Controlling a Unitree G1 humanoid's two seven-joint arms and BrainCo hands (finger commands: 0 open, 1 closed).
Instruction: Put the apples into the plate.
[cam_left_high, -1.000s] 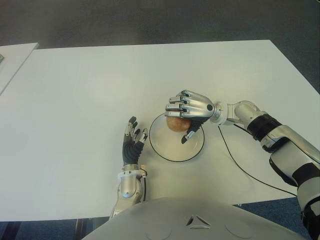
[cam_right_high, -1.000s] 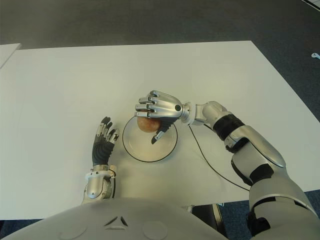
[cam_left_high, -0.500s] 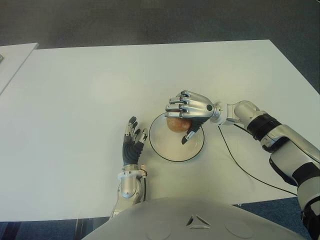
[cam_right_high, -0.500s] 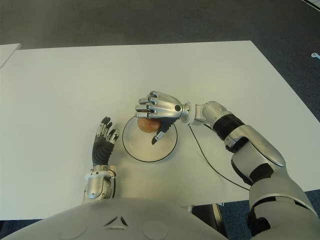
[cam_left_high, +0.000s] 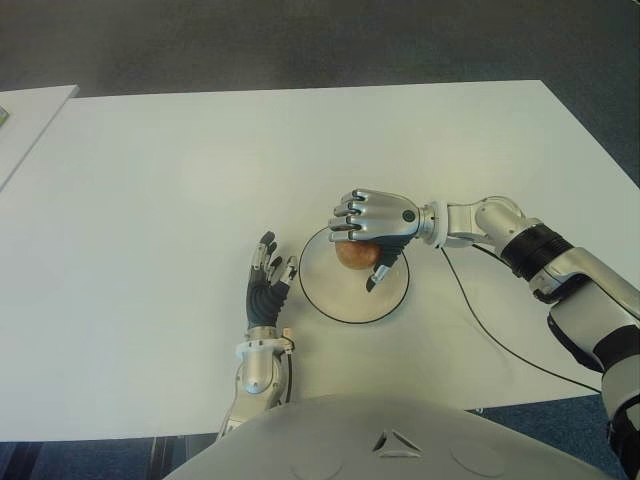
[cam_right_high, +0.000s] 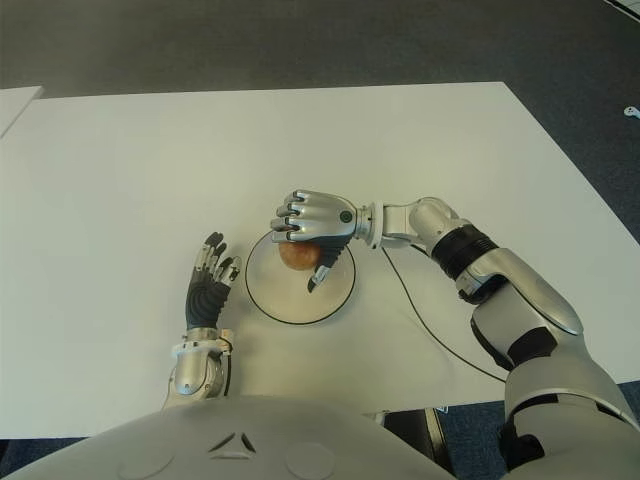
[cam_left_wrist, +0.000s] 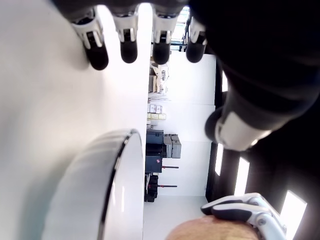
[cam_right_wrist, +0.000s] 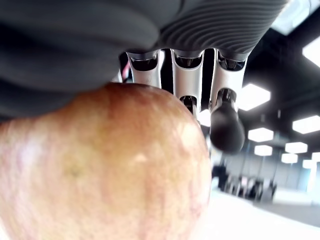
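Right hand: the right hand (cam_left_high: 372, 222) is over the far part of the plate (cam_left_high: 322, 300), knuckles up, fingers curled down over the apple (cam_left_high: 353, 255) with the thumb reaching toward the plate's middle. In the right wrist view the fruit fills the palm and the fingers (cam_right_wrist: 226, 125) reach past its far side — a loosening hold, not a firm grasp.

Apple: a reddish-yellow apple, held under the right palm and inside the plate's rim. Whether its underside touches the plate floor cannot be told.

Change in half a second: the hand has come down and tipped forward; the knuckles sit lower and nearer the plate than before, and the forearm now runs flatter across the table (cam_left_high: 150, 200). The apple has dropped with it, showing deeper in the plate. The fingers have not let go.

Plate: a round white plate with a dark edge, near the robot's front on the white table, in the same spot as before.

Left hand: the left hand (cam_left_high: 266, 288) shows just beside the plate on its left side, fingers straight and slightly fanned, holding nothing — unmoved since the earlier pictures.

Cable: a thin dark cable (cam_left_high: 480, 325) trails across the table from the right wrist toward the near edge.
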